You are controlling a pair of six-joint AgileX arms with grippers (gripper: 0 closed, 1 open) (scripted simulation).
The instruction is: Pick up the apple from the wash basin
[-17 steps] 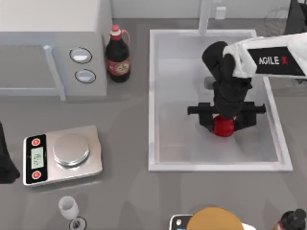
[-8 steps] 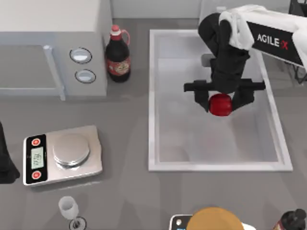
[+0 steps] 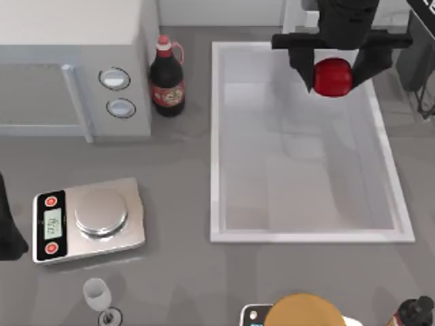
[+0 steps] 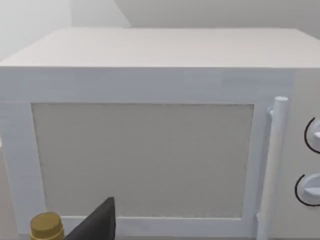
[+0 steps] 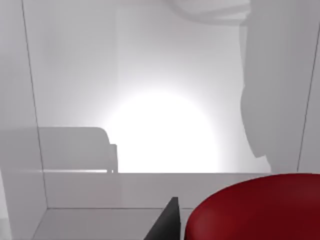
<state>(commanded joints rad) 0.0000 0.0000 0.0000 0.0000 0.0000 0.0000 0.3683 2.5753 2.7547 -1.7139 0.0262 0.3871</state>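
The glossy red apple (image 3: 332,76) hangs high over the far right part of the white wash basin (image 3: 216,149), with my right gripper (image 3: 334,64) shut on it, a dark finger on each side. In the right wrist view the apple (image 5: 255,207) bulges close to the camera with one dark fingertip (image 5: 167,222) beside it and the pale basin bottom (image 5: 160,135) far below. My left arm (image 3: 8,227) rests parked at the table's left edge; its wrist view shows a dark fingertip (image 4: 100,222) in front of the microwave.
A grey microwave (image 3: 68,68) stands at the back left, with a dark red-capped bottle (image 3: 166,78) between it and the basin. A kitchen scale (image 3: 88,219) and a small glass (image 3: 98,295) sit at the front left. An orange-brown round object (image 3: 302,311) lies at the front edge.
My right gripper has risen with the apple, lifting it off the basin bottom and carrying it toward the basin's far right corner. The left arm has not moved.
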